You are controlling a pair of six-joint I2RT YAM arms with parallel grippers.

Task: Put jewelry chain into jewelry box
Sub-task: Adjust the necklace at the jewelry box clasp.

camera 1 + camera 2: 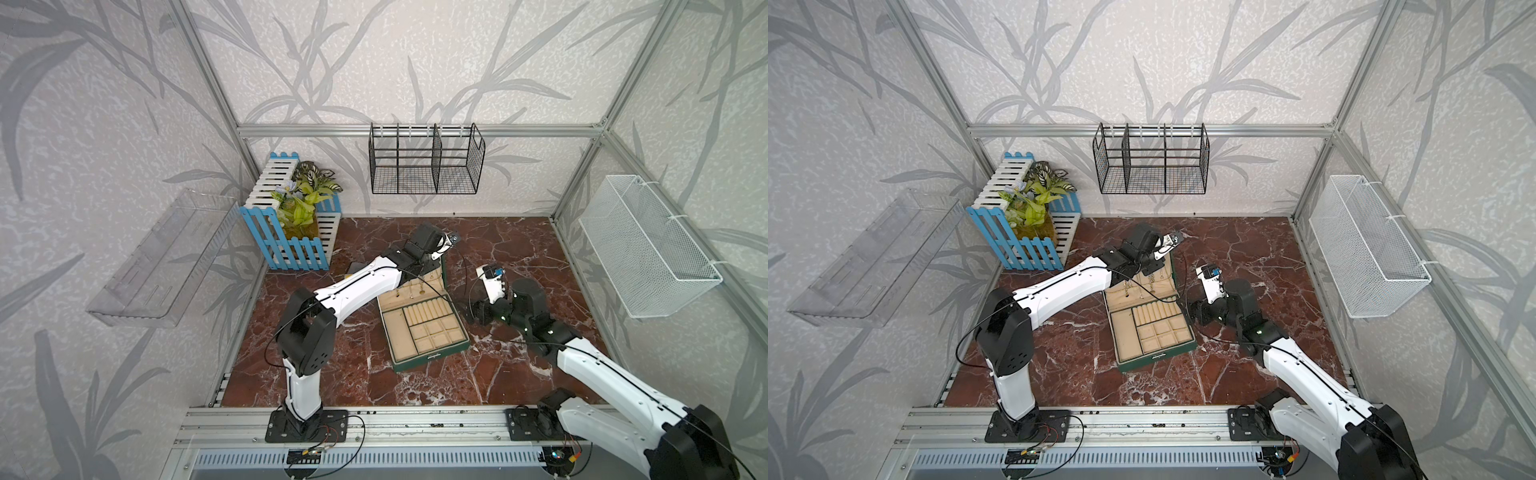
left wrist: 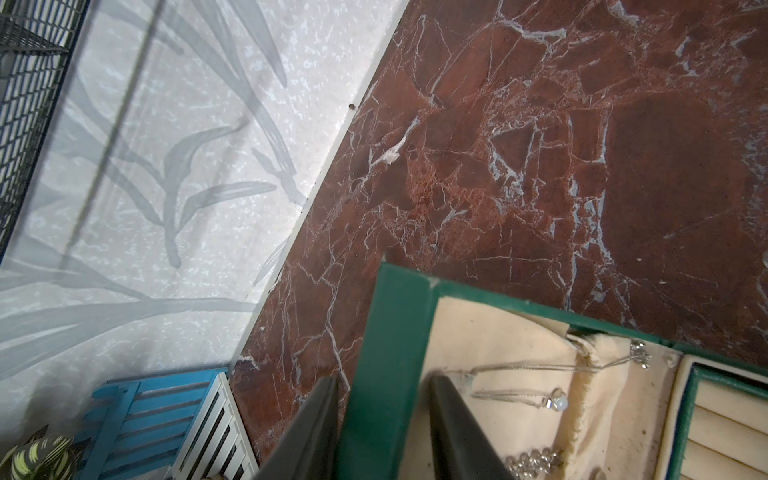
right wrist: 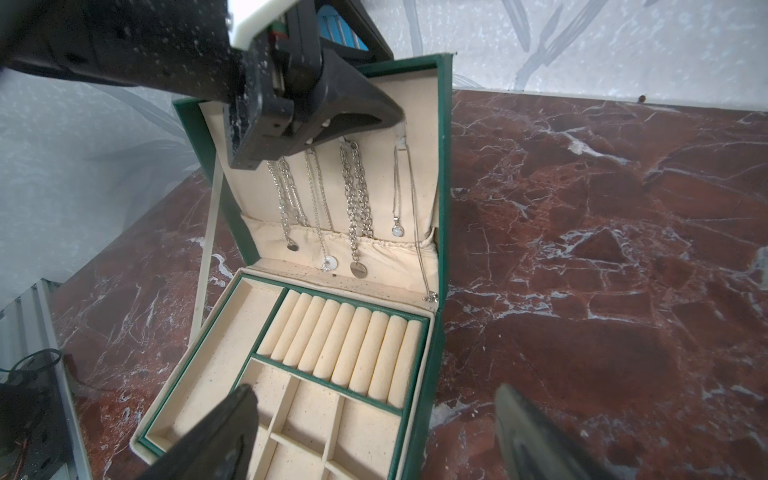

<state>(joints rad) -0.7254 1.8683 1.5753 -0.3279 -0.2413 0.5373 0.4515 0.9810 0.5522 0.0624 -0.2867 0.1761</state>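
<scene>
1. Green covering outside and cream fabric inside: the jewelry box [image 1: 434, 356] is flat, rectangular and hinged. It sits askew on the red marble table [image 1: 519, 249], near the middle and between the two arms. It is open, with the lid [image 3: 419, 124] upright.
2. Base: one long compartment [image 3: 220, 353], a row of ring rolls [image 3: 345, 340] and a grid of small compartments [image 3: 307, 403].
3. Lid lining: several silver chains [image 3: 353, 187] hang side by side, their pendants over a gathered pocket. They are legible in the right wrist view; both top views give mere specks.
4. Left gripper [image 2: 382, 380]: closed narrow on the lid's free edge, one finger behind it and one on the lining. The left wrist view shows this; the top views hide it under the wrist.
5. Right gripper [image 3: 374, 390]: spread wide and empty, near the box's right side.
6. Blue-and-white fence planter [image 1: 291, 232]: far left corner, well apart.
</scene>
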